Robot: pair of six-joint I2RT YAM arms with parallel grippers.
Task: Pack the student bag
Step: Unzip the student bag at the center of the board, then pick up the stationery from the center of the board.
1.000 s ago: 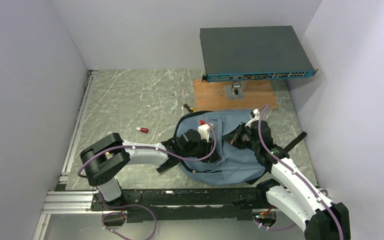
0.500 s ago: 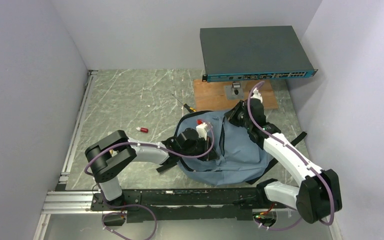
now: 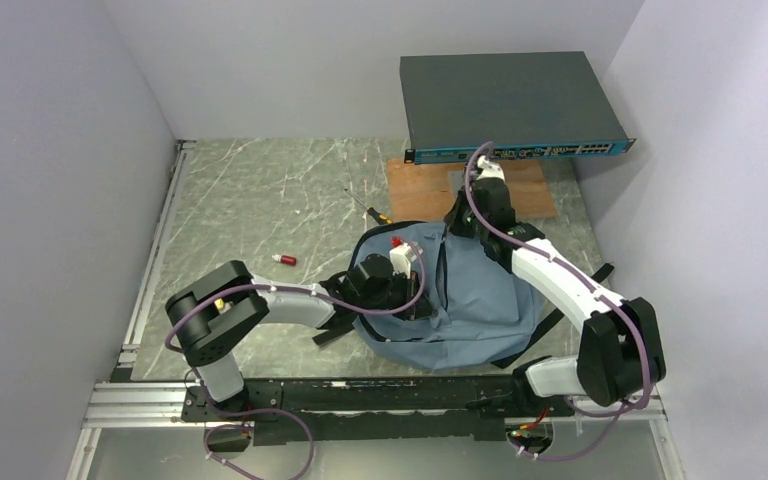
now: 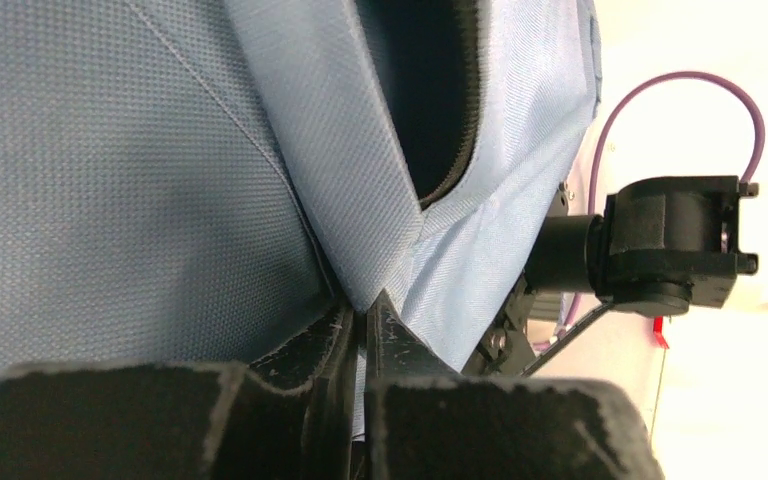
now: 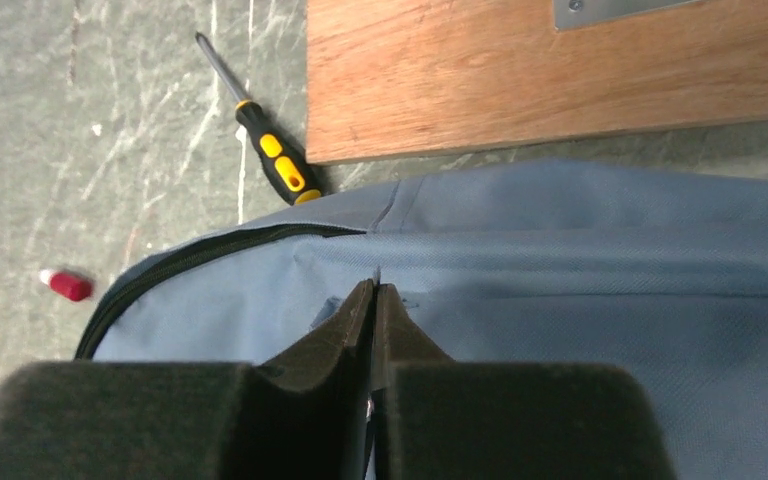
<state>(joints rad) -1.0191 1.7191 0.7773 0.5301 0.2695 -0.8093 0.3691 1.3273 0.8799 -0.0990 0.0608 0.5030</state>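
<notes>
The student bag [image 3: 480, 295], blue-grey with black zipper trim, lies on the marble table between the arms. In the left wrist view its zipper gapes dark beside a fabric fold [image 4: 360, 190]. My left gripper [image 3: 418, 300] is shut on that fold, fingertips [image 4: 365, 305] pinching cloth. My right gripper [image 3: 457, 228] is shut at the bag's far edge, near the end of the zipper [image 5: 210, 250]. A thin grey sliver of the bag pokes out between the tips of the right gripper [image 5: 373, 285].
A yellow-handled screwdriver [image 3: 375, 213] [image 5: 270, 160] lies just beyond the bag. A small red-capped item [image 3: 283, 260] [image 5: 65, 285] sits to the left. A wooden board [image 3: 520, 190] carries a grey network box [image 3: 510, 100] on a stand. Walls close in on three sides.
My right gripper has travelled from the middle of the bag to its far edge, drawing the pocket's zipper open that way. My left gripper has closed onto the bag's fold.
</notes>
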